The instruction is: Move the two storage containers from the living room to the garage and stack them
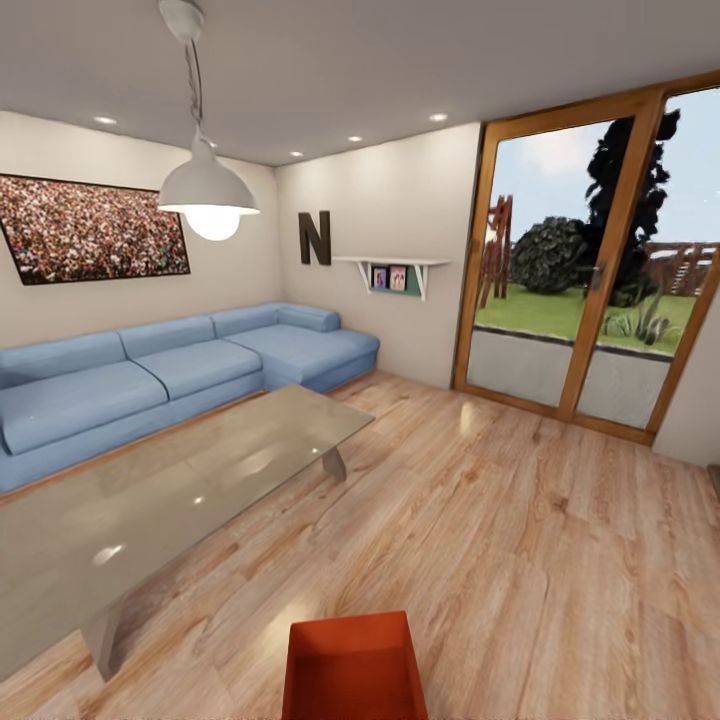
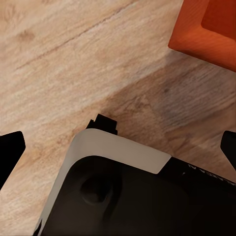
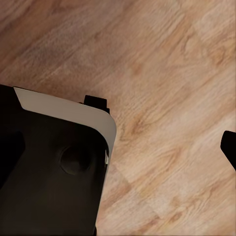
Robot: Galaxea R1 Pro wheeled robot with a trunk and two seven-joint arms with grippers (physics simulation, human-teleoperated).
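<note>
I am in the living room, on its light wood-plank flooring [image 1: 520, 520]. One orange-red storage container [image 1: 355, 665] stands open-topped on the planks right in front of me, at the lower edge of the head view. Its corner [image 2: 209, 27] also appears in the left wrist view, off to one side of my left gripper [image 2: 118, 150]. That gripper hangs open over my own base with nothing between its fingers. My right gripper [image 3: 118, 147] points down at bare planks; one dark fingertip [image 3: 229, 146] sits far out at the frame's edge, so it stands open. The garage is out of view.
A glass coffee table [image 1: 170, 490] stretches along my left, with a blue corner sofa [image 1: 180, 370] behind it. Wood-framed glass doors [image 1: 590, 270] fill the right wall. A pendant lamp [image 1: 208, 190] hangs high. My black and white base [image 2: 113, 191] lies under both wrists.
</note>
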